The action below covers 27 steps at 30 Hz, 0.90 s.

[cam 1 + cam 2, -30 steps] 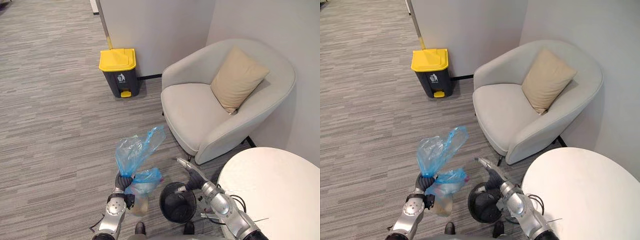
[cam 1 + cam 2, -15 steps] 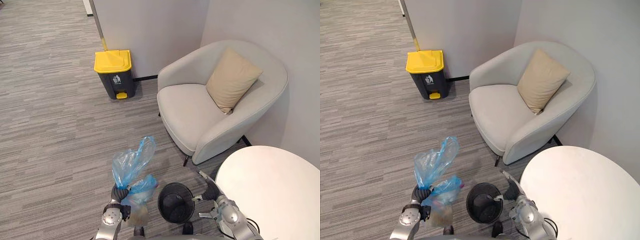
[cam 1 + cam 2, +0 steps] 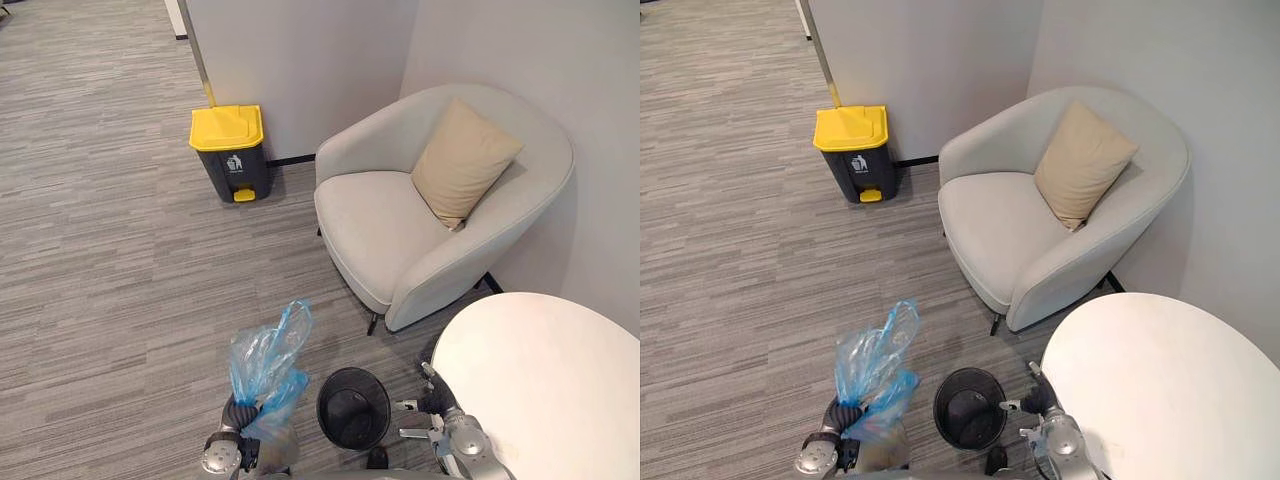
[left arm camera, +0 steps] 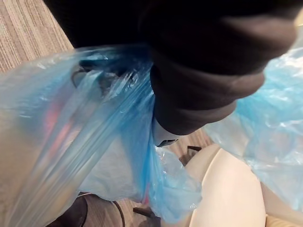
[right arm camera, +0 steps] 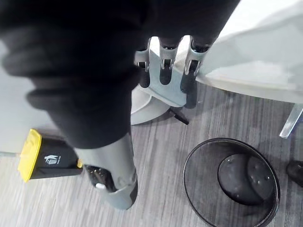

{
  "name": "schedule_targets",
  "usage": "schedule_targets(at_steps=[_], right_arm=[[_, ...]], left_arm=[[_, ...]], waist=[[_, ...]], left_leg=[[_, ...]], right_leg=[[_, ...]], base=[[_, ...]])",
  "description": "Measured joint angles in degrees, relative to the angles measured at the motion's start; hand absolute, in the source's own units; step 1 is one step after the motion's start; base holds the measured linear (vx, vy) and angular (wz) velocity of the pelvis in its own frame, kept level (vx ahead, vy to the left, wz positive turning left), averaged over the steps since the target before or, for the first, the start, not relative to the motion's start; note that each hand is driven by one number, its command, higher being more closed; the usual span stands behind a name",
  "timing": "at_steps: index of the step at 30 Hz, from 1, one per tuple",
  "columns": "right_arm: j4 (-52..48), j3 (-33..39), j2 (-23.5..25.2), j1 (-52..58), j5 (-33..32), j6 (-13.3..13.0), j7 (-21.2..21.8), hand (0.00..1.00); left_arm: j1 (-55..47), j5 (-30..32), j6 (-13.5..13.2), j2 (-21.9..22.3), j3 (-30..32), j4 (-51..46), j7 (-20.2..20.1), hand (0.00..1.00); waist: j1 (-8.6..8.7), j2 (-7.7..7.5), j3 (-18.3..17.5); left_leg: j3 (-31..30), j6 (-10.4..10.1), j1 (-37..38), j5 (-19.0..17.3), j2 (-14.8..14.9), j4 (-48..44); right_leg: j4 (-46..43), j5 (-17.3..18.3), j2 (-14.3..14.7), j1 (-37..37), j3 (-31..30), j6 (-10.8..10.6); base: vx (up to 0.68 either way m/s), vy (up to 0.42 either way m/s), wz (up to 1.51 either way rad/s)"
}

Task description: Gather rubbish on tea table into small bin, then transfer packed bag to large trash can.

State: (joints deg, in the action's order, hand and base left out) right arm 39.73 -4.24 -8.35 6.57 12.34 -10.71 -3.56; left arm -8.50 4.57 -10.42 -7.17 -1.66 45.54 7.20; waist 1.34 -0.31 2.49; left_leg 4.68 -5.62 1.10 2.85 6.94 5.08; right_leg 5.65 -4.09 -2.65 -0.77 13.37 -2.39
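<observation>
While left hand clutches blue bag by its neck, right hand fingers straight, beside small bin.

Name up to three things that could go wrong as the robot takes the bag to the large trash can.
1. The left hand holds the bag only by its bunched neck, with the top loose above; it may slip or spill.
2. The small bin stands right beside the bag; a swing or step could tip it.
3. The trash can stands with its lid shut, so the drop may fail.
</observation>
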Motion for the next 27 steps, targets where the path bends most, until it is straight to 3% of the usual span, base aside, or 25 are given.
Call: schedule_targets(at_steps=[10, 14, 17, 18, 19, 21, 22, 23, 25, 27], right_arm=[[1.82, -0.04, 0.69, -3.07, -1.68, 0.06, -0.05, 0.00], [1.80, -0.78, 1.34, -7.36, -1.65, 1.01, -0.30, 0.00], [1.30, -1.06, 1.08, -7.38, -1.75, 1.14, -1.05, 0.00], [0.17, -1.02, 1.01, -7.28, -1.83, 1.22, -1.51, 0.00], [-0.39, -1.25, 1.34, -6.56, -2.36, 1.23, -1.67, 0.00], [-0.41, -1.32, 1.82, -6.21, -2.73, 1.21, -1.61, 0.00], [-0.65, -1.31, 1.57, -6.77, -2.80, 1.06, -1.68, 0.00], [-0.63, -1.32, 1.48, -7.40, -2.80, 1.05, -1.72, 0.00], [-0.72, -1.28, 0.53, -9.36, -2.91, 1.03, -2.00, 0.00], [-0.63, -1.23, 0.69, -8.84, -3.38, 1.06, -2.69, 0.00]], left_arm=[[-0.14, -0.02, 0.06, 0.18, -0.07, 0.62, -0.93, 1.00], [3.06, -0.36, 0.07, -0.27, -0.11, 0.59, -0.94, 1.00], [4.50, -0.46, 0.17, -0.37, -0.45, -1.00, -0.97, 1.00], [4.63, -0.49, 0.12, -0.41, -0.39, -2.38, -0.97, 1.00], [4.99, -0.52, 0.04, -0.54, -0.40, -3.25, -0.98, 1.00], [4.53, -0.55, 0.05, -1.05, -0.35, -3.76, -0.98, 1.00], [4.32, -0.63, 0.09, -1.30, 0.10, -4.57, -0.95, 1.00], [4.10, -0.68, 0.09, -0.83, 0.07, -4.67, -0.96, 1.00], [3.30, -1.70, 0.09, 1.45, -0.01, -5.19, -0.99, 1.00], [3.14, -1.72, 0.10, 2.66, -0.12, -5.19, -0.98, 1.00]], waist=[[-0.46, 0.87, 1.15], [-0.80, -0.71, 4.40], [-0.84, -1.75, 4.93], [-0.93, -1.37, 5.24], [-0.73, -1.85, 5.25], [-0.96, -2.82, 4.88], [-2.43, -3.35, 4.59], [-3.14, -2.54, 4.70], [-5.02, -0.16, 5.37], [-5.20, 0.55, 5.85]], left_leg=[[3.72, 0.25, -0.58, -0.25, -0.03, -0.40], [5.22, 0.89, -4.91, -1.91, -0.26, -5.75], [5.25, 2.08, -7.36, -3.94, -0.89, -11.06], [5.51, 2.43, -8.48, -4.12, 0.01, -11.51], [4.32, 2.53, -9.17, -4.17, -0.65, -13.07], [2.85, 2.54, -9.75, -4.19, -2.13, -15.08], [2.66, 2.46, -11.04, -4.21, -2.80, -16.30], [2.67, 1.91, -11.62, -3.78, -2.24, -16.18], [2.09, 1.61, -13.86, -1.76, -0.61, -15.68], [0.63, 0.90, -14.26, -0.38, 0.05, -14.33]], right_leg=[[-2.92, 0.22, -0.20, 3.83, -3.94, -0.26], [-12.84, 3.46, -1.49, 11.23, -5.86, -0.28], [-17.68, 4.77, -2.79, 13.48, -7.24, -1.15], [-20.48, 6.89, -3.02, 13.97, -7.27, -1.94], [-33.32, 13.10, -4.20, 16.25, -8.06, -2.57], [-40.51, 18.40, -5.15, 15.01, -9.31, -4.83], [-38.18, 19.07, -4.93, 14.79, -9.61, -4.77], [-35.58, 19.06, -3.86, 14.05, -9.93, -4.73], [-28.95, 16.94, -1.18, 13.11, -9.88, 0.28], [-27.32, 15.72, -0.46, 12.53, -8.41, 0.84]], base=[[-0.02, 0.010, -0.19], [-0.10, 0.014, -0.23], [-0.09, 0.034, 0.02], [-0.10, 0.023, 0.33], [-0.08, -0.026, 0.52], [-0.05, -0.095, 0.58], [-0.08, -0.096, 0.17], [-0.15, -0.064, -0.12], [-0.19, -0.036, -0.05], [-0.22, -0.037, 0.38]])
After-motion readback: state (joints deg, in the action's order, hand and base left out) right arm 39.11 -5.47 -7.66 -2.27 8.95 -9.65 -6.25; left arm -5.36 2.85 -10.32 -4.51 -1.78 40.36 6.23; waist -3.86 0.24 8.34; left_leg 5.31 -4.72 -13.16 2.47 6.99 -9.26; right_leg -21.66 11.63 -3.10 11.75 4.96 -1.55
